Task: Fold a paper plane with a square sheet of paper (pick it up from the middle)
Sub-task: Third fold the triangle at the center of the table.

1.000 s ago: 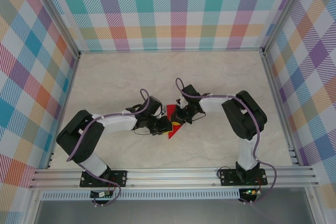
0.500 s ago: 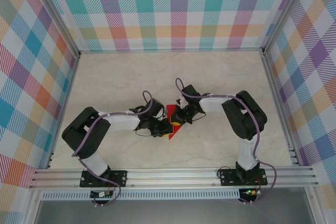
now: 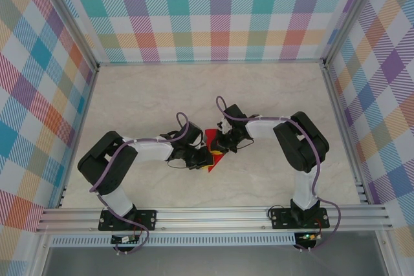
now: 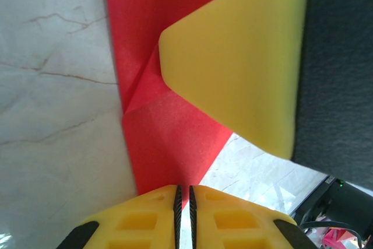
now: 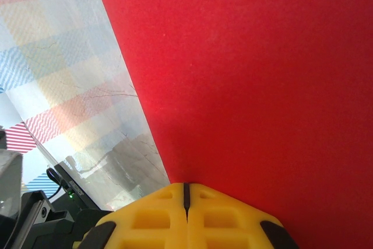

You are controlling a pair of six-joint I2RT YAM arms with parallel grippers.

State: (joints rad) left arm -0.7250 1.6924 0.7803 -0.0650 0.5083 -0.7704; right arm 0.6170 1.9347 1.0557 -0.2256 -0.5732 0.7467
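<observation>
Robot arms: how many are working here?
2. The left arm reaches from the near left, the right arm from the near right; they meet at the red paper mid-table.

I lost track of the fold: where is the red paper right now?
In the top view the red paper is near the middle of the table, between the left gripper at its near-left corner and the right gripper at its right edge.

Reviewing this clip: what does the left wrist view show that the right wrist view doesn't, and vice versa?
Left wrist: the square sheet of paper creased, with the right gripper's yellow finger over its red face. Right wrist: a smooth, uncreased red face, the plaid wall beyond. The paper is pinched by the right end effector only; the left end effector is slightly open.
</observation>
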